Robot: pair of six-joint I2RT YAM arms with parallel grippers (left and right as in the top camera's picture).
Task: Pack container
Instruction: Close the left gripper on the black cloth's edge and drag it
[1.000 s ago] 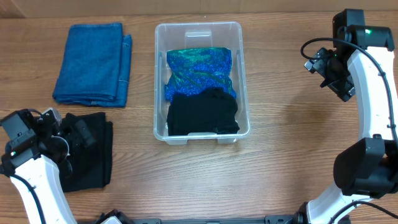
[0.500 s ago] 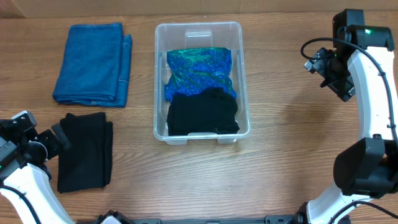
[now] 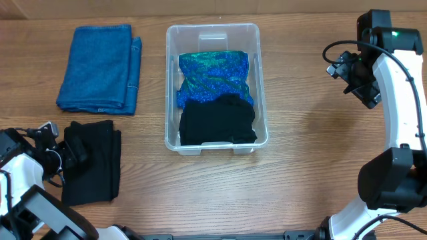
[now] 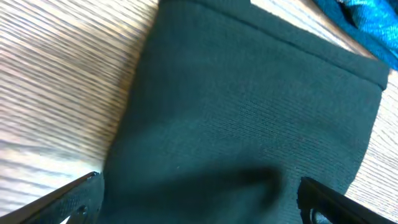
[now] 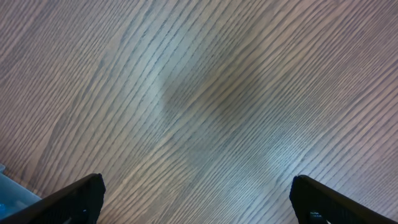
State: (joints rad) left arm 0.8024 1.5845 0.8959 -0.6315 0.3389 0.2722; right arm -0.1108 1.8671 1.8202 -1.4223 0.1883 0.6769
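Observation:
The clear container point(image 3: 172, 87) stands at the table's middle, holding a folded blue-green patterned cloth point(image 3: 213, 75) and a folded black cloth point(image 3: 218, 121) in front of it. At the front left lies another folded black cloth point(image 3: 93, 162) point(image 4: 249, 106). My left gripper point(image 3: 69, 151) point(image 4: 199, 202) hovers open at that cloth's left edge, its jaws spread wide over the fabric and nothing held. Far to the right, my right gripper point(image 3: 341, 68) point(image 5: 199, 202) hangs open above bare wood, apart from the container.
A folded blue denim cloth point(image 3: 99, 67) lies at the back left, just behind the black cloth. The right arm point(image 3: 400, 113) runs along the table's right side.
The left arm swung out to the left off the black cloth, then came back toward its left edge. The right arm has stayed still.

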